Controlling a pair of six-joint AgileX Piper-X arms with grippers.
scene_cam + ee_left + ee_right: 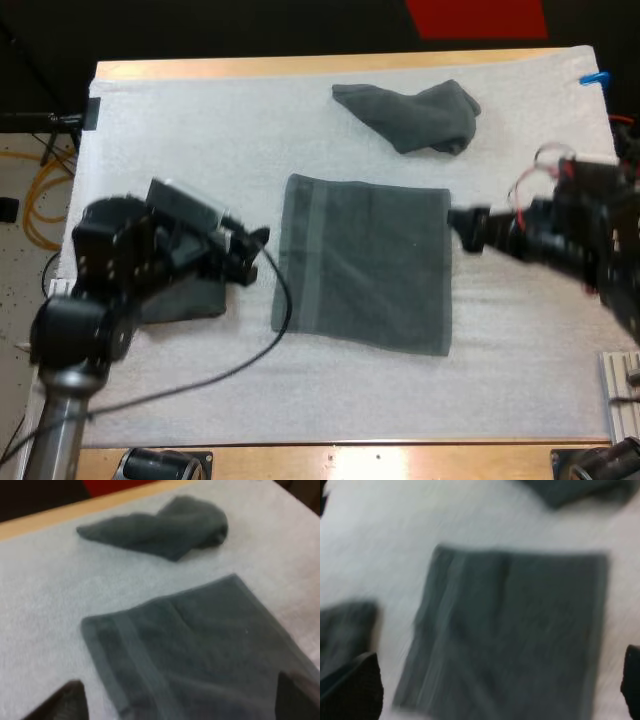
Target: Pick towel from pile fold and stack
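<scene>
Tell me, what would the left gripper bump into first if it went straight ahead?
Probably the flat towel: the left gripper points at its left edge, close by. Its height is unclear, so it might skim over.

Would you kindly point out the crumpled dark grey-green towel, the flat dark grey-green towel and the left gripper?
crumpled dark grey-green towel (415,118): high view, its bunched middle.
flat dark grey-green towel (365,265): high view, its centre.
left gripper (255,255): high view, between its fingertips.
</scene>
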